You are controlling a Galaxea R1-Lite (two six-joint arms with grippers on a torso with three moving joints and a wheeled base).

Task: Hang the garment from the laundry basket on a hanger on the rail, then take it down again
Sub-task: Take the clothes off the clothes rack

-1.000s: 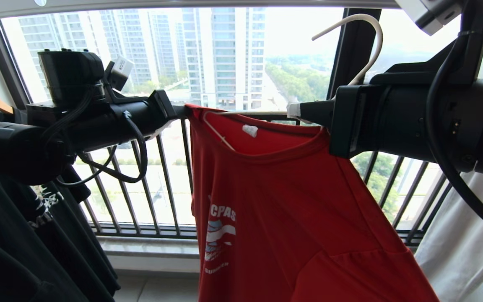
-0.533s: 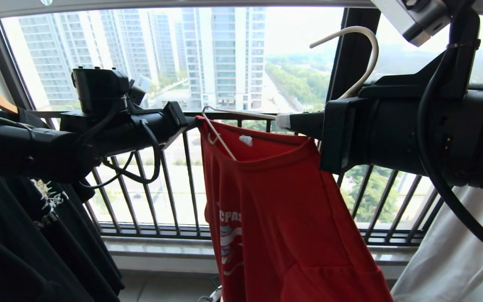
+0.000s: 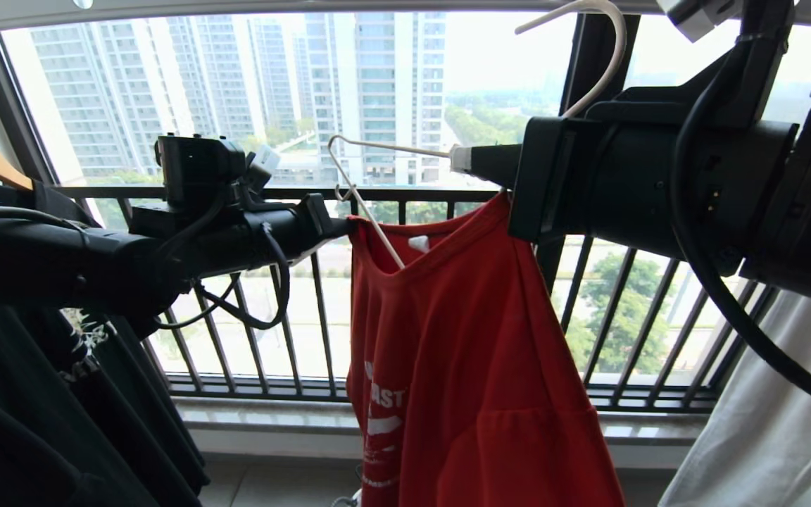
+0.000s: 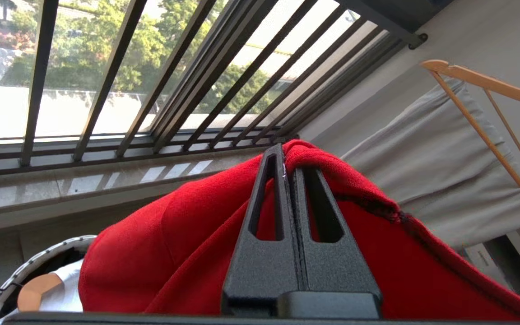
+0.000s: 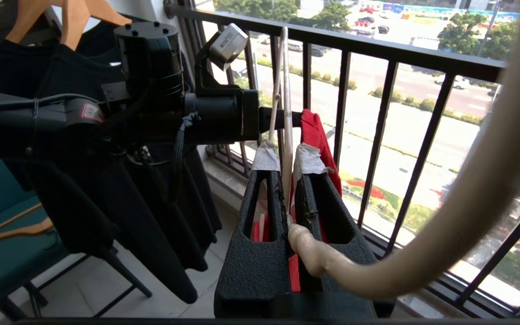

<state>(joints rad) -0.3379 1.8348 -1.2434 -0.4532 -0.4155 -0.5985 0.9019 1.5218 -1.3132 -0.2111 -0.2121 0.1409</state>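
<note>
Head view faces balcony railing (image 3: 448, 193); wrist views close, share it.

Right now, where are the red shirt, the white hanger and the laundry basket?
red shirt (image 3: 476, 366), head view, chest cloth.
white hanger (image 3: 610, 56), head view, hook's curve.
laundry basket (image 4: 39, 264), left wrist view, white rim.

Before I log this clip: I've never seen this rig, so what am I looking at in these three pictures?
A two-armed robot on a balcony. The wide picture comes from its head; the other two from cameras behind each arm's tool. The left tool is shut on the red T-shirt at one shoulder. The right tool is shut on the hanger, whose one wire arm runs into the neck opening while its hook reaches up near the rail. Black shirts hang to the left, a white garment to the right. The basket sits below.
</note>
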